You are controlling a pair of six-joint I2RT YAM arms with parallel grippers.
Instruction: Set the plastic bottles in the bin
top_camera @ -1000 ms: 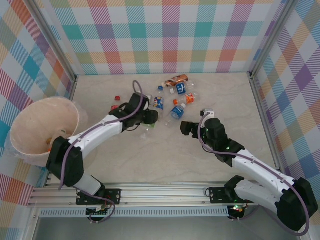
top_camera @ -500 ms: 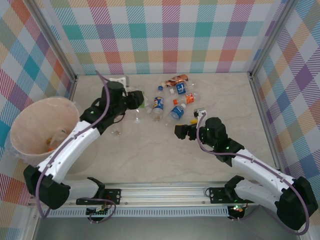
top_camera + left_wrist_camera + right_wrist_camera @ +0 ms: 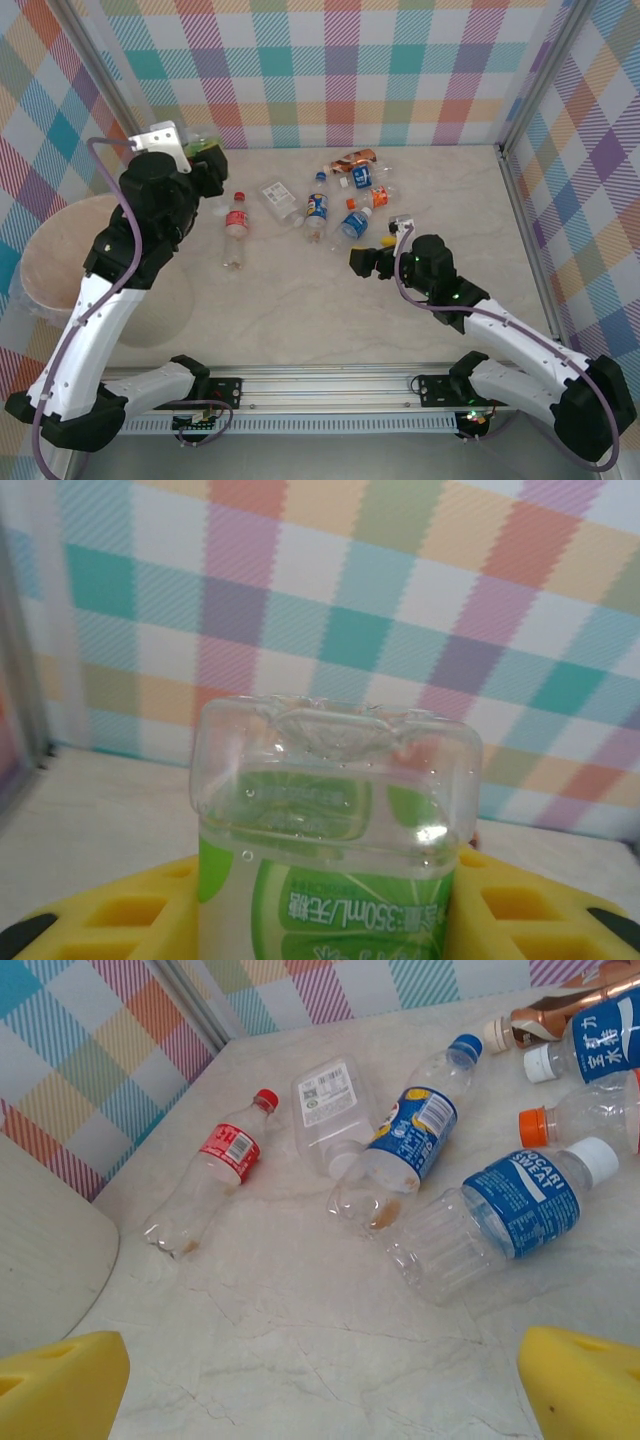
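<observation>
The left end effector is clamped on a green-labelled bottle, its yellow fingers pressed against either side of the clear body, with the bottle's square base pointing toward the checked wall. From above, this end effector is raised near the back-left corner, and the bottle's green label shows at its tip, beyond the far right rim of the bin. The bin stands at the left side of the counter with the left arm crossing over it. The right end effector stands wide apart with nothing between its yellow fingertips, well above the counter and facing the loose bottles. In the top view it sits just in front of them. Nearest it lies a blue-labelled bottle with a white cap, touching a blue-and-yellow-labelled bottle. Further off lie a flat clear bottle and, apart to the left, a red-labelled bottle. An orange-capped bottle and a crushed copper-coloured bottle lie toward the back.
</observation>
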